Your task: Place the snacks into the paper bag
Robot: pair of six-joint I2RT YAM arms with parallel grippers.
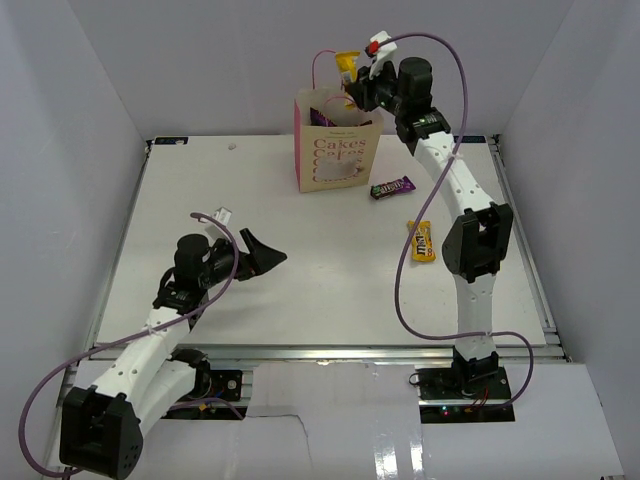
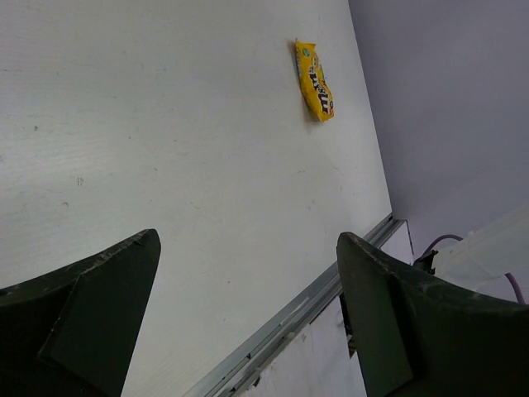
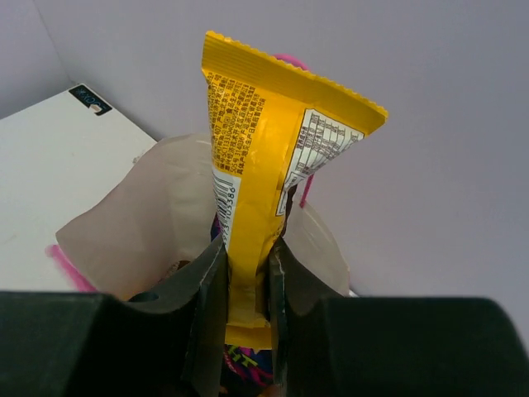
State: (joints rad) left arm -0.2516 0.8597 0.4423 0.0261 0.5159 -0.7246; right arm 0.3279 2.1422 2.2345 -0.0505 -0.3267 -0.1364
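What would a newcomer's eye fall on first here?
The right gripper, high at the far side, pinches a yellow candy packet over the open paper bag printed "Cakes". On the white table right of the bag lie a dark candy bar and another yellow packet. The left gripper sits open and empty, near left.

Yellow candy packet (image 3: pixel 248 165), tan paper bag (image 1: pixel 338 160) with pink side, dark candy bar (image 1: pixel 391 188)
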